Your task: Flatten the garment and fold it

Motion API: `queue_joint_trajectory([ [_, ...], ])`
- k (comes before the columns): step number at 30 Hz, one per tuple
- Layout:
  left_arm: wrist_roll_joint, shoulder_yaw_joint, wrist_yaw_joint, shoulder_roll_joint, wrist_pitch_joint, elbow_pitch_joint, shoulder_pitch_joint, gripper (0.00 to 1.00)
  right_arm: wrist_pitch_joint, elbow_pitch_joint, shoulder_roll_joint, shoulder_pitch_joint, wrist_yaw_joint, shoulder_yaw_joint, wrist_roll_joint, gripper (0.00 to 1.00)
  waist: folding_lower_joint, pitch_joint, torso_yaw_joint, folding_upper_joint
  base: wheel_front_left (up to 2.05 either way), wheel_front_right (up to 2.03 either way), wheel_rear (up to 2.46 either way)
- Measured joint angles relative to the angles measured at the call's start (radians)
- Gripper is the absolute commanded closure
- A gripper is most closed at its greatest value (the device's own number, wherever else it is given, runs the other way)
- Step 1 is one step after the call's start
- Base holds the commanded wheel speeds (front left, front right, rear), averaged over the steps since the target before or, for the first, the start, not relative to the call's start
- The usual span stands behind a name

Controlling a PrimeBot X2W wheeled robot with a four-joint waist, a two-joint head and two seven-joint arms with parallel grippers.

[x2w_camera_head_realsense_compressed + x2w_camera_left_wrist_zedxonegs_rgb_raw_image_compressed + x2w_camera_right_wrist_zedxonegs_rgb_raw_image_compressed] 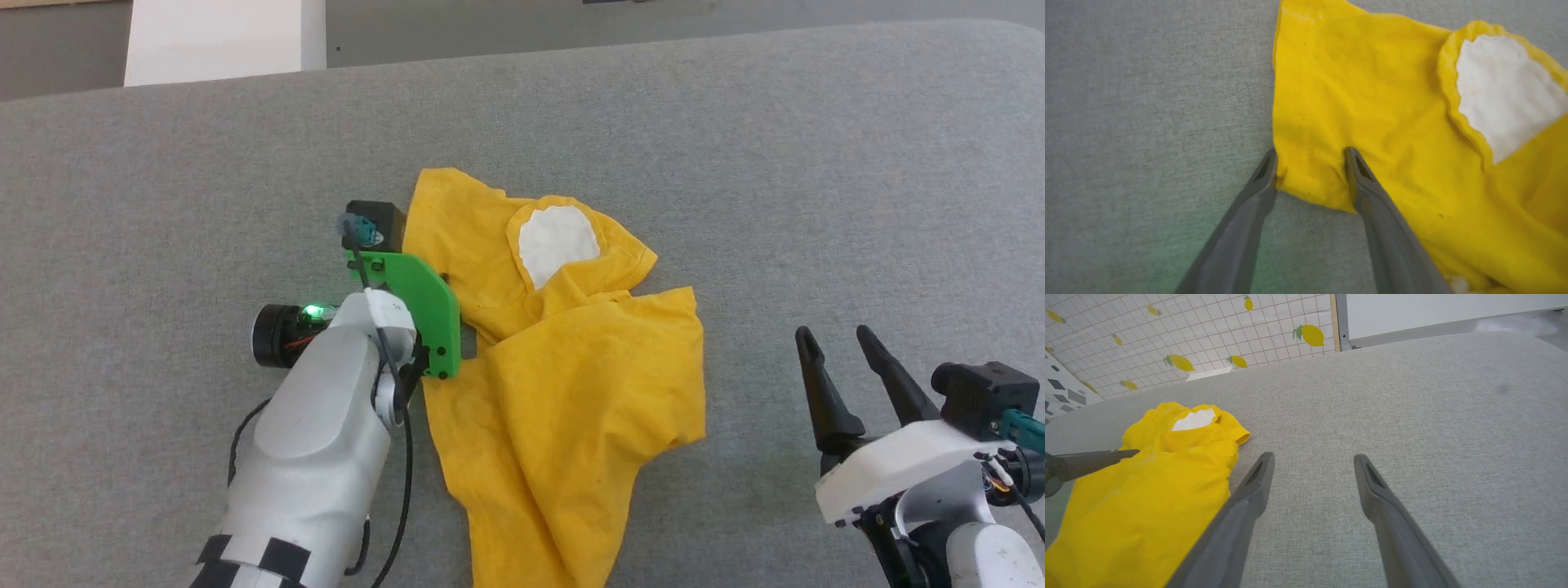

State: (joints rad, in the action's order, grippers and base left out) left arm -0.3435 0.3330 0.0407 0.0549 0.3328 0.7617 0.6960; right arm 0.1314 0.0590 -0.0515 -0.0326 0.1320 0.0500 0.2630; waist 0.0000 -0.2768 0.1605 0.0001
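Yellow T-shirt (pixel 571 392) lies crumpled mid-worktop (pixel 735 122), white neck patch (pixel 559 241) facing up. Left hand (pixel 1310 157) spread, fingers straddling a corner at the T-shirt's left edge, not pinching. Right hand (pixel 834 335) spread over bare worktop, apart to the right

Crumpled garment (pixel 563 384) on grey surface (pixel 163 163)

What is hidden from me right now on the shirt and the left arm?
Fingers of the left gripper: in the head view, covered by its green bracket.
Lower end of the garment: cut off by the head view's bottom edge.
Lower layers of the garment: buried under its own folds in all views.
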Motion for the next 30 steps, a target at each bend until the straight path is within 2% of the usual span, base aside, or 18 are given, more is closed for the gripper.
queue_joint_trajectory([
  [4,-0.009,-0.028,0.012,0.003,-0.121,-0.034,-0.025,1.0,0.001,0.005,0.0,0.0,0.0,-0.005,-0.002,0.0,0.0,0.002,-0.022,0.0,0.0,0.0,0.0],
  [5,-0.014,-0.042,0.021,0.006,-0.161,-0.045,-0.038,1.0,0.002,0.009,0.0,0.0,0.0,-0.006,-0.004,0.0,0.0,0.004,-0.031,0.0,0.0,0.0,0.0],
  [6,-0.021,-0.091,0.055,0.029,-0.262,-0.08,-0.076,1.0,0.011,0.026,0.0,-0.004,0.0,-0.011,-0.018,0.0,0.0,0.011,-0.061,0.0,0.0,0.0,0.0],
  [11,-0.07,-0.164,0.09,0.073,-0.348,-0.133,-0.162,1.0,0.037,0.058,0.0,-0.021,0.0,-0.037,-0.043,0.0,0.0,0.021,-0.114,0.0,0.0,0.0,0.0],
  [12,-0.077,-0.174,0.093,0.077,-0.356,-0.143,-0.184,0.82,0.043,0.064,0.0,-0.03,0.0,-0.046,-0.055,0.0,0.0,0.022,-0.126,0.0,0.0,0.0,0.0],
  [13,-0.082,-0.181,0.093,0.08,-0.366,-0.15,-0.205,0.56,0.048,0.071,0.0,-0.04,0.0,-0.06,-0.064,0.0,0.0,0.023,-0.138,0.0,0.0,0.0,0.0],
  [14,-0.082,-0.183,0.093,0.083,-0.372,-0.156,-0.223,0.0,0.055,0.076,0.0,-0.051,0.0,-0.077,-0.072,0.0,0.0,0.024,-0.149,0.0,0.0,0.0,0.0],
  [18,-0.104,-0.198,0.093,0.079,-0.418,-0.193,-0.29,0.0,0.092,0.082,0.0,-0.082,0.0,-0.154,-0.081,0.0,0.0,0.028,-0.19,0.0,0.0,0.0,0.0],
  [21,-0.116,-0.206,0.094,0.072,-0.497,-0.24,-0.341,0.0,0.163,0.065,0.002,-0.088,0.0,-0.201,-0.09,0.0,0.0,0.033,-0.219,0.0,0.0,0.0,0.0],
  [25,-0.103,-0.211,0.097,0.065,-0.57,-0.317,-0.378,0.0,0.269,0.033,0.002,-0.091,0.0,-0.216,-0.116,0.0,0.0,0.041,-0.25,0.0,0.0,0.0,0.0],
  [30,-0.056,-0.226,0.102,0.047,-0.587,-0.408,-0.407,0.0,0.397,-0.035,0.002,-0.133,0.0,-0.21,-0.183,0.0,0.0,0.047,-0.286,0.0,0.0,0.0,0.0],
])
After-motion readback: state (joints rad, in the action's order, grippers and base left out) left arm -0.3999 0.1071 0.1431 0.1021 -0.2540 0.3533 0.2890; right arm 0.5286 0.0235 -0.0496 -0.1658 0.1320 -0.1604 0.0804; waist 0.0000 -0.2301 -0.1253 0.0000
